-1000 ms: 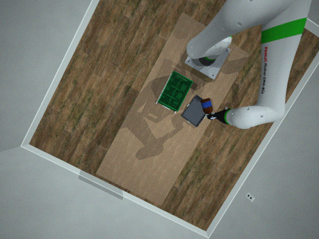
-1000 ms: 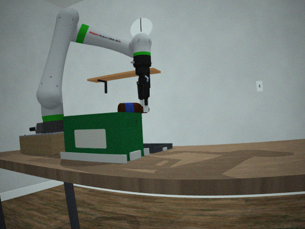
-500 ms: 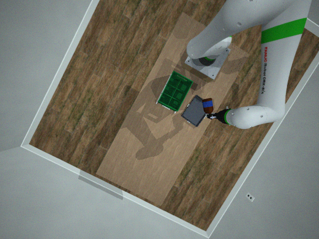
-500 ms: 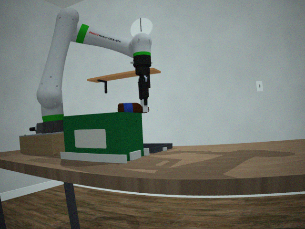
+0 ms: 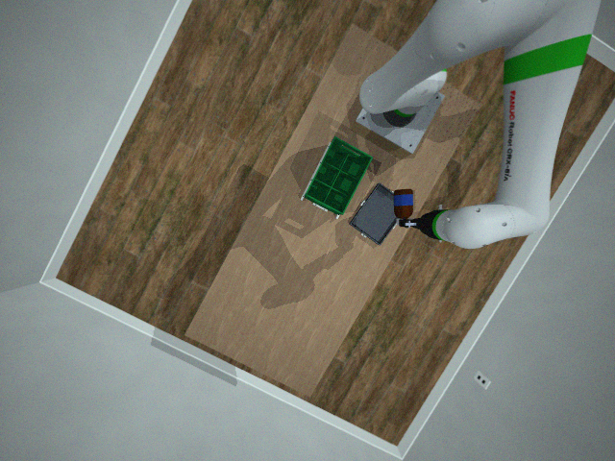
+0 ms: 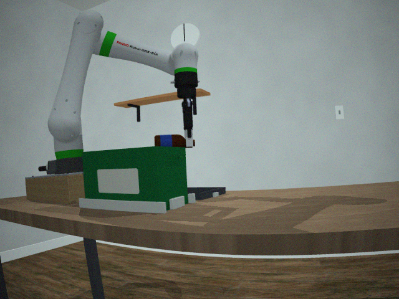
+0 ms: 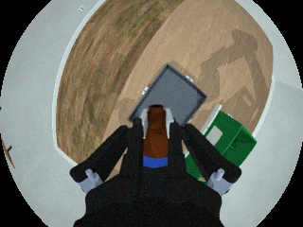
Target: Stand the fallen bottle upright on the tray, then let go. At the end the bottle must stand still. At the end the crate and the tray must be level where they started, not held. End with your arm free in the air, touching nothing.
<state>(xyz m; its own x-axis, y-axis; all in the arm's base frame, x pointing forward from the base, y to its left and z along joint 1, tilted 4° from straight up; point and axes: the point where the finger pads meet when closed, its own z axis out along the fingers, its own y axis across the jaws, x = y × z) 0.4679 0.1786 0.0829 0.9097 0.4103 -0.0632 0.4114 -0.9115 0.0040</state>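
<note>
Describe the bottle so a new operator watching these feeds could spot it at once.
Find the green crate on the long wooden table; the dark grey tray lies beside it. Over the tray's far edge, the gripper holds the bottle horizontally in the air. It is the only brown thing there, with a blue band around its middle.

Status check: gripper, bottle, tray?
Gripper shut on bottle neck. Bottle horizontal, lifted over tray edge. Crate beside tray, untouched.

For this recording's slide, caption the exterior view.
Black two-finger gripper shut on the neck of a brown blue-labelled bottle, held horizontal in the air behind a green crate.
</note>
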